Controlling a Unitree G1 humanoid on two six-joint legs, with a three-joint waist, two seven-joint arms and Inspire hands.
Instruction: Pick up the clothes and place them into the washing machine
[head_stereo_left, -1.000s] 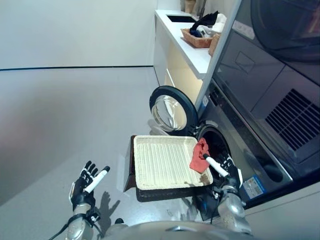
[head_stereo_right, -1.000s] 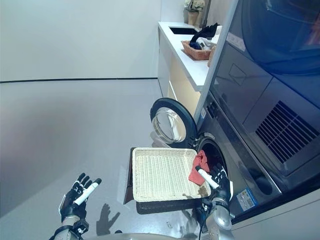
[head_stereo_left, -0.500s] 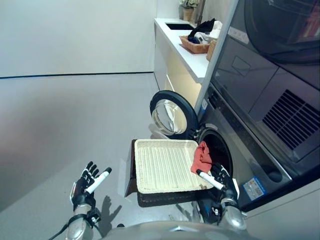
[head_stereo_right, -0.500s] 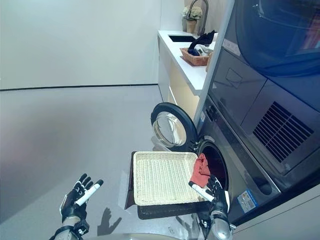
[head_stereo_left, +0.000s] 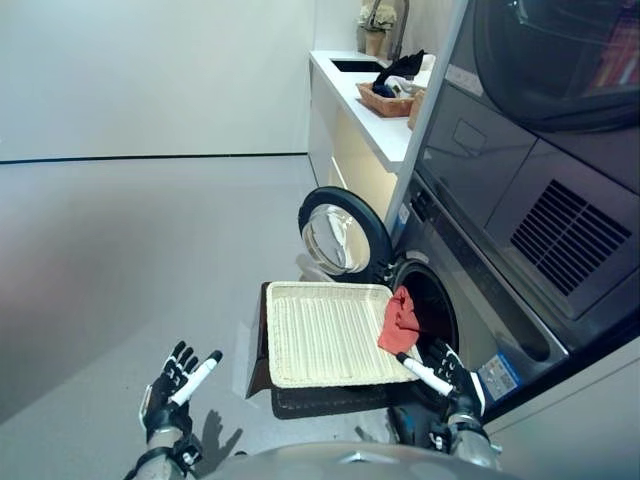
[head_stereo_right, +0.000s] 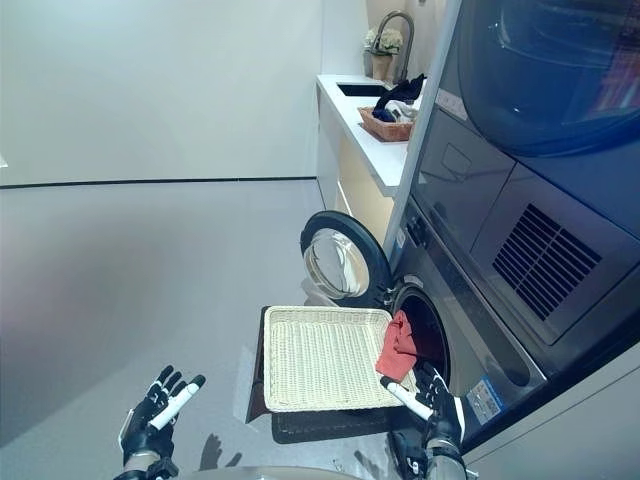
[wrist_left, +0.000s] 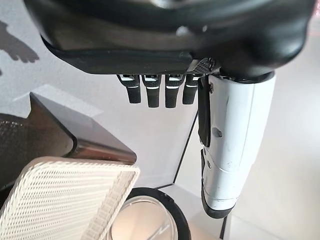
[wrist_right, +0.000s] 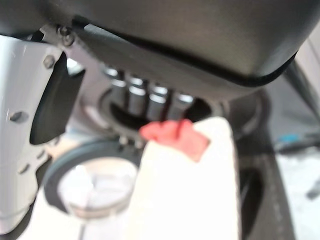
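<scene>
Washing machine (head_stereo_left: 470, 300) with round door (head_stereo_left: 343, 232) swung wide, giving access to the drum. Wicker tray (head_stereo_left: 325, 333) parked at the opening. Red cloth (head_stereo_left: 400, 320) draped over tray's drum-side rim, unheld. Right hand (head_stereo_left: 452, 372) and left hand (head_stereo_left: 178, 378) both spread, empty.

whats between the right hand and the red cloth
Nothing lies between them. In the left eye view the right hand, open, hangs just below the red cloth, which drapes over the wicker tray's edge by the washer opening.
</scene>
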